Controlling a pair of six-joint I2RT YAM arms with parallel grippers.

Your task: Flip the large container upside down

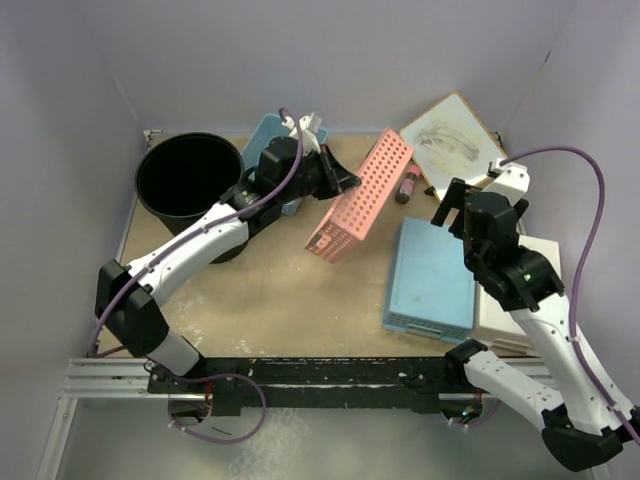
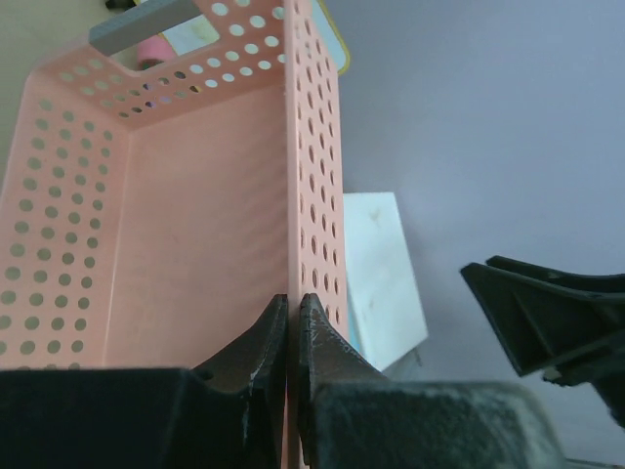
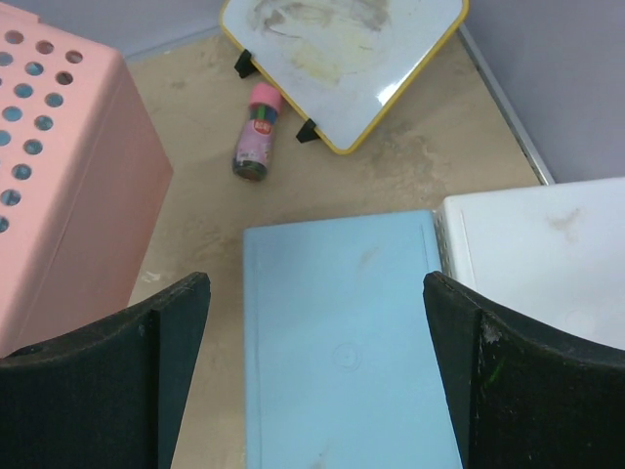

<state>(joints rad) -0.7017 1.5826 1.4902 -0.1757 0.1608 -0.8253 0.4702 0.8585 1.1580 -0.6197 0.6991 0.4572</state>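
The left arm [image 1: 200,240] covers the large container's [image 1: 186,178] near side, and both wrist views crop the pink basket [image 2: 195,244].

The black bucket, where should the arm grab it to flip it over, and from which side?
Probably grip the black bucket by its rim. It stands upright with its mouth open, so one finger can go inside the wall and one outside, coming from above at the edge nearest the left gripper. That gripper is shut on the pink basket and must release first.
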